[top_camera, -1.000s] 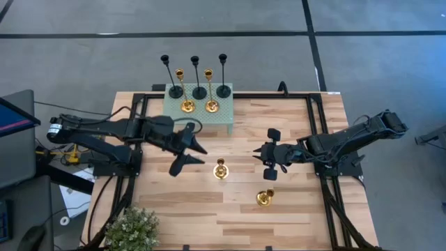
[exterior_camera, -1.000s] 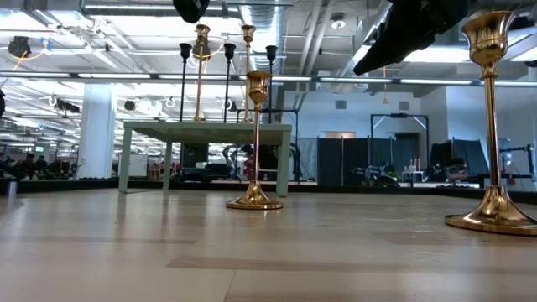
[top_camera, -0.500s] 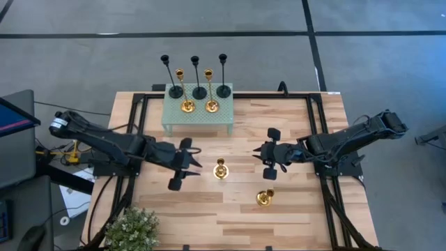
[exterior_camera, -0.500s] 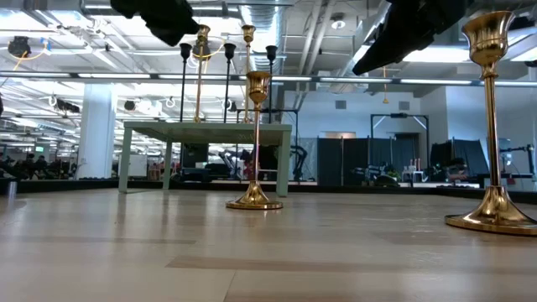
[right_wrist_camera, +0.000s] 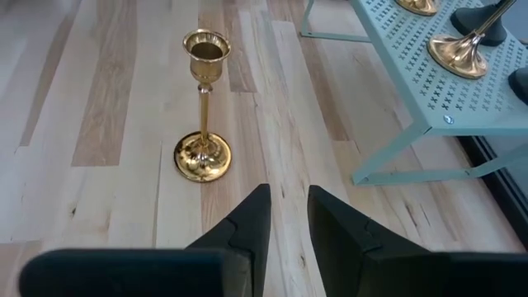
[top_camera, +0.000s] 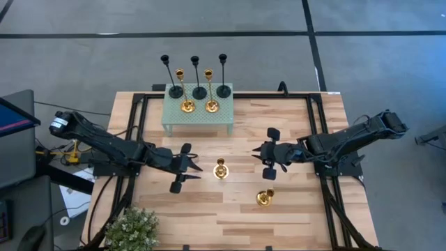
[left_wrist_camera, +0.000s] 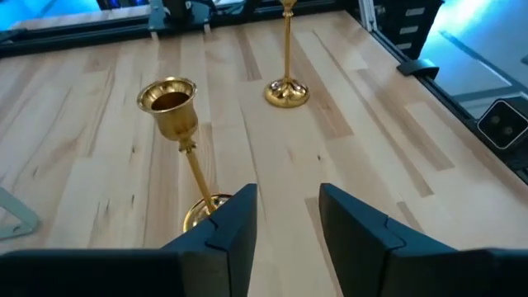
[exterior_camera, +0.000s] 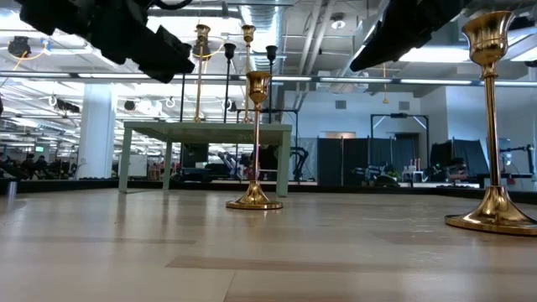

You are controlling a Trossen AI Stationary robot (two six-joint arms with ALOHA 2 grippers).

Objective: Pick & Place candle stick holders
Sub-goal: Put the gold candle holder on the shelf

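You're sitting at five holders on the green stand [top_camera: 198, 115], two gold holders [top_camera: 221, 169] waiting below it, left gripper [top_camera: 182, 171] parted, pinching nothing.

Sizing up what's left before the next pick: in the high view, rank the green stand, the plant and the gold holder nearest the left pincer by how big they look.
1. Green stand, the largest.
2. Plant, smaller, though cut off by the picture's edge.
3. Gold holder by the left pincer, the smallest.
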